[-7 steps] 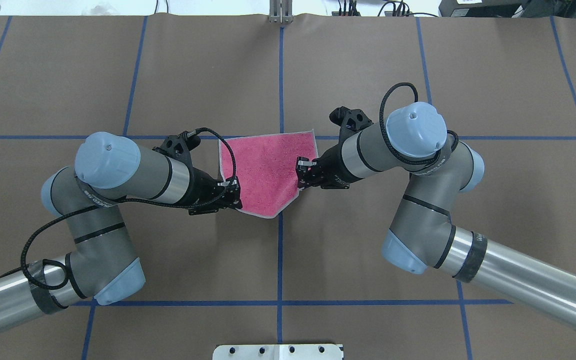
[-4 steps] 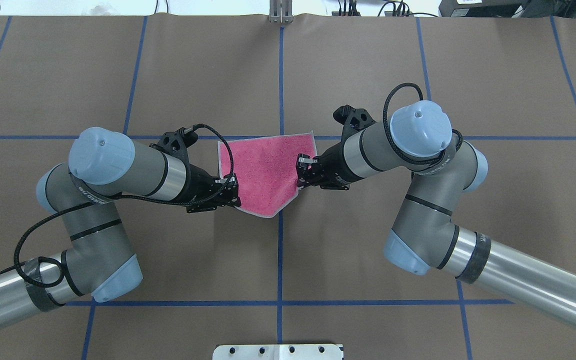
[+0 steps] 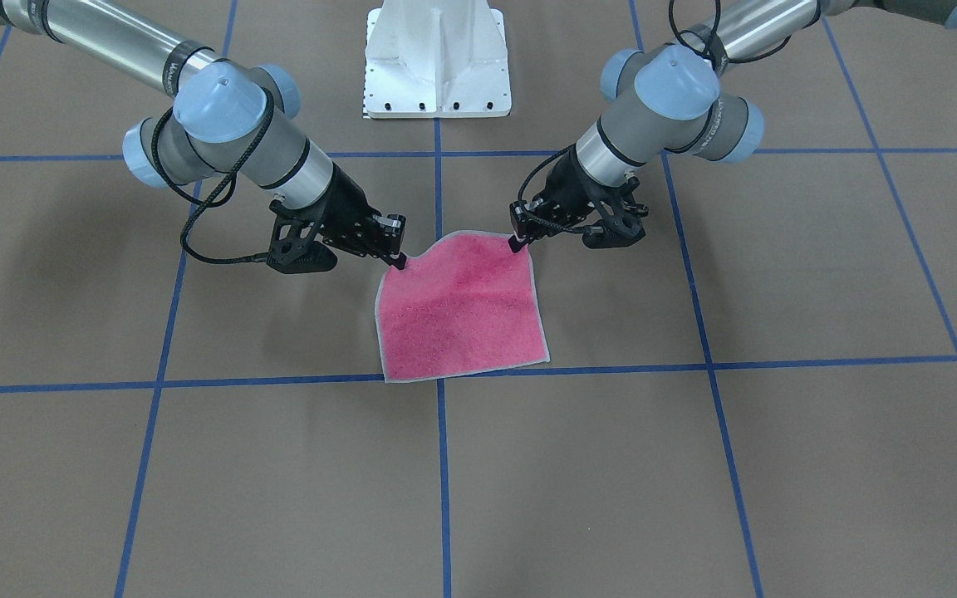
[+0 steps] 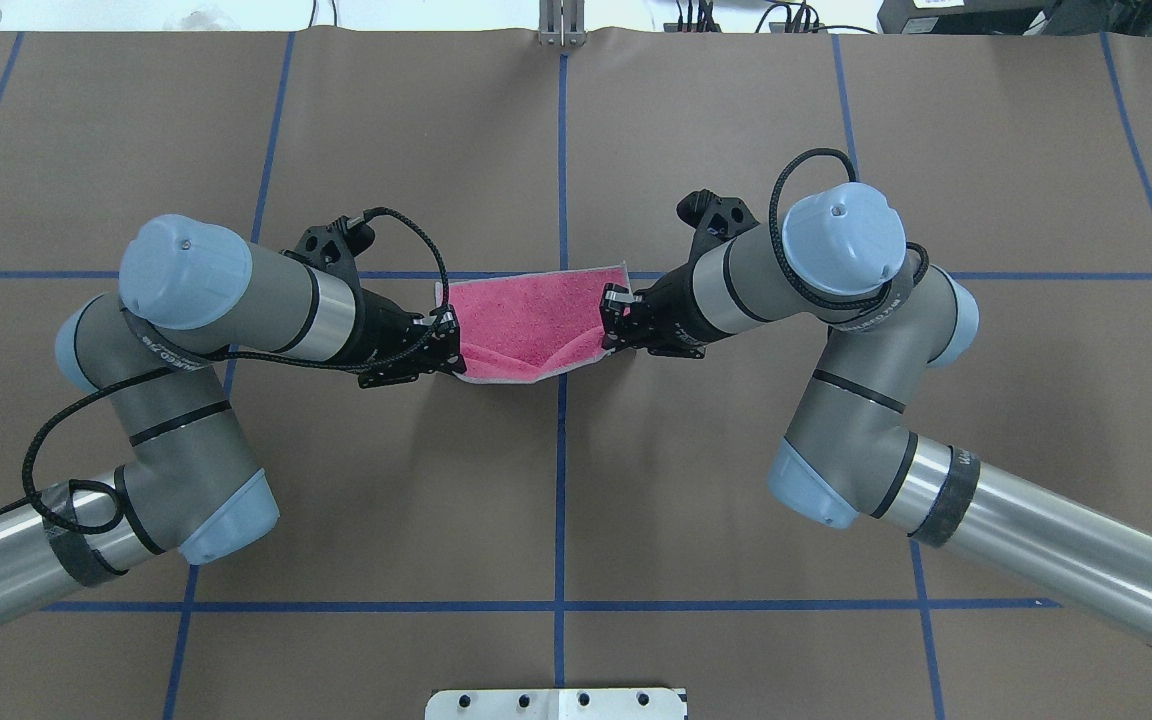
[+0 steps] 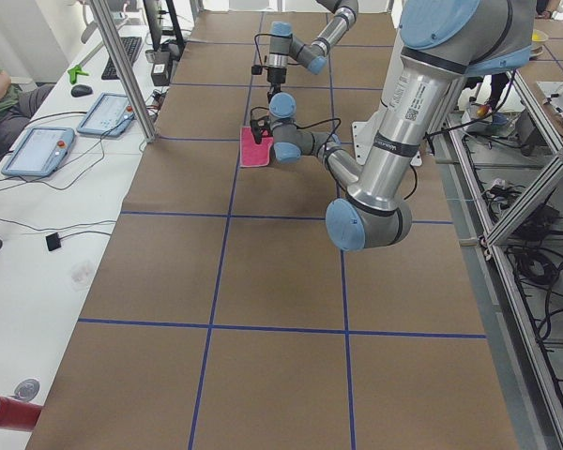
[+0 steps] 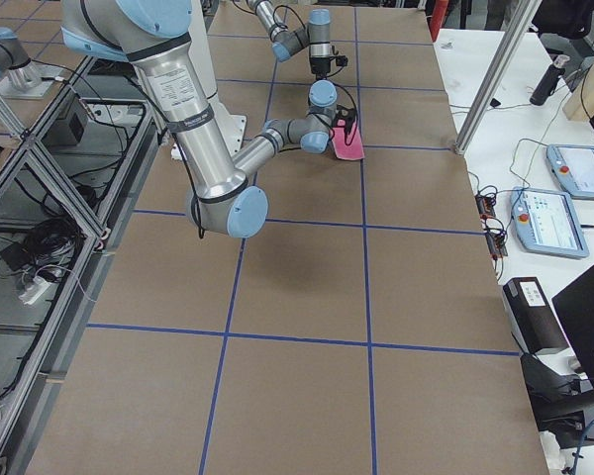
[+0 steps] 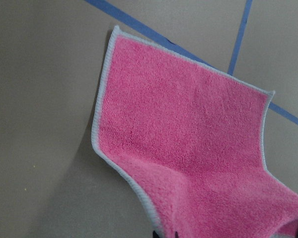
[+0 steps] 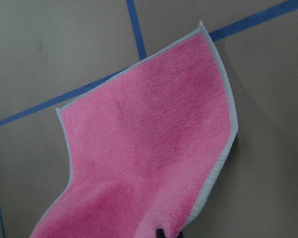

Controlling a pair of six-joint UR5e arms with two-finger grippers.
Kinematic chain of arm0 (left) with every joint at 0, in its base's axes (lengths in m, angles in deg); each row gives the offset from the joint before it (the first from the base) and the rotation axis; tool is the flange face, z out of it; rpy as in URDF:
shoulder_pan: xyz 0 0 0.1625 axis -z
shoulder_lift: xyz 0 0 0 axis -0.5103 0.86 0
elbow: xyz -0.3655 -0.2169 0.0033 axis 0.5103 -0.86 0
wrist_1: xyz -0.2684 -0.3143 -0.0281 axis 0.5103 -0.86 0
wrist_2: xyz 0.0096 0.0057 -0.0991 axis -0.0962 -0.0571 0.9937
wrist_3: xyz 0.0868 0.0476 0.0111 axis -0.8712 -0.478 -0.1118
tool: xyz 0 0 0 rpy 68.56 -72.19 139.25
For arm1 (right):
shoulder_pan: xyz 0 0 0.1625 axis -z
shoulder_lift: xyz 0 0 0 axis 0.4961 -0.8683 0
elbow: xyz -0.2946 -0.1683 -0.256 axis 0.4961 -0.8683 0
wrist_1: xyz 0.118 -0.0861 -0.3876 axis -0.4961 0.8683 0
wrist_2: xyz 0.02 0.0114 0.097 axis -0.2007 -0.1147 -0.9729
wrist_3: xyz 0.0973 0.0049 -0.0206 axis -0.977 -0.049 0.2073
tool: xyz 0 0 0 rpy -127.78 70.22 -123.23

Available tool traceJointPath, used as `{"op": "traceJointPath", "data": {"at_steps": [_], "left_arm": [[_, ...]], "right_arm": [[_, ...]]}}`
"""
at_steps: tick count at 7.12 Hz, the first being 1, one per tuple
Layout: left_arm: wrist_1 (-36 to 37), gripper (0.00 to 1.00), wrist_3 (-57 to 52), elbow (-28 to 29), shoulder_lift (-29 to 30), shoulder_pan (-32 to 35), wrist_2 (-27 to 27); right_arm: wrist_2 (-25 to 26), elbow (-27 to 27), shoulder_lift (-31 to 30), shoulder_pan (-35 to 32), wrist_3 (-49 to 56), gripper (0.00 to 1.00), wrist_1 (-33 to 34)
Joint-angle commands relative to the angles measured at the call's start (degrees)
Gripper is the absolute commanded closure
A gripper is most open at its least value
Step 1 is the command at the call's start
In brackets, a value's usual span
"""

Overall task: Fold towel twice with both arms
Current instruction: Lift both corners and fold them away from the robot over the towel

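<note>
The pink towel [image 4: 531,315] lies near the table's middle, its far edge [image 3: 466,370] flat on the table along a blue tape line. Its near edge is lifted and sags between the grippers. My left gripper [image 4: 453,352] is shut on the near left corner; in the front view it [image 3: 518,241] is on the right. My right gripper [image 4: 612,322] is shut on the near right corner; in the front view [image 3: 400,260] it is on the left. Both wrist views show the pink face [image 7: 188,148] [image 8: 149,144] hanging from the grip down to the table. The underside is hidden.
The white pedestal base [image 3: 437,66] stands at the robot's side of the table. Blue tape lines [image 4: 561,500] cross the brown table cover. A metal bracket [image 4: 561,35] sits at the far edge. Tablets [image 5: 38,150] lie on a side desk.
Both grippers have moved away from the robot toward the towel's far edge, carrying the near corners with them. The near half is raised and the towel looks shorter from above.
</note>
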State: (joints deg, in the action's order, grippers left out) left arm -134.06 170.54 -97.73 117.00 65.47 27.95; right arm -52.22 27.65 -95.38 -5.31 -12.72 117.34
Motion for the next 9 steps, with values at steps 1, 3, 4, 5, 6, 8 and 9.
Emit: {"op": "traceJointPath", "data": {"at_steps": [1,3,4,5,6,8,9], "left_arm": [[-0.36,1.00,-0.38,5.34,3.56,0.63,-0.19],[-0.62,1.00,-0.38,6.95,3.58,1.33,-0.37],[-0.71,1.00,-0.29,7.82,3.58,1.86,-0.45],[-0.71,1.00,-0.29,8.62,3.58,2.13,-0.46],[-0.80,1.00,-0.29,9.32,3.58,2.22,-0.54],[-0.80,1.00,-0.20,9.76,3.75,2.39,-0.54],[-0.80,1.00,0.06,11.16,5.23,2.48,-1.07]], "right_arm": [[3.20,-3.75,2.95,-0.20,0.04,1.00,-0.16],[4.96,-5.79,3.59,-0.29,0.12,1.00,-0.25],[6.28,-6.41,3.85,-0.29,0.12,1.00,-0.25],[7.07,-7.98,4.29,-0.29,0.12,1.00,-0.25],[7.87,-9.13,4.73,-0.29,0.12,1.00,-0.25],[8.31,-9.76,4.74,-0.37,0.12,1.00,-0.25],[8.40,-9.76,4.74,-0.37,0.12,1.00,-0.25]]}}
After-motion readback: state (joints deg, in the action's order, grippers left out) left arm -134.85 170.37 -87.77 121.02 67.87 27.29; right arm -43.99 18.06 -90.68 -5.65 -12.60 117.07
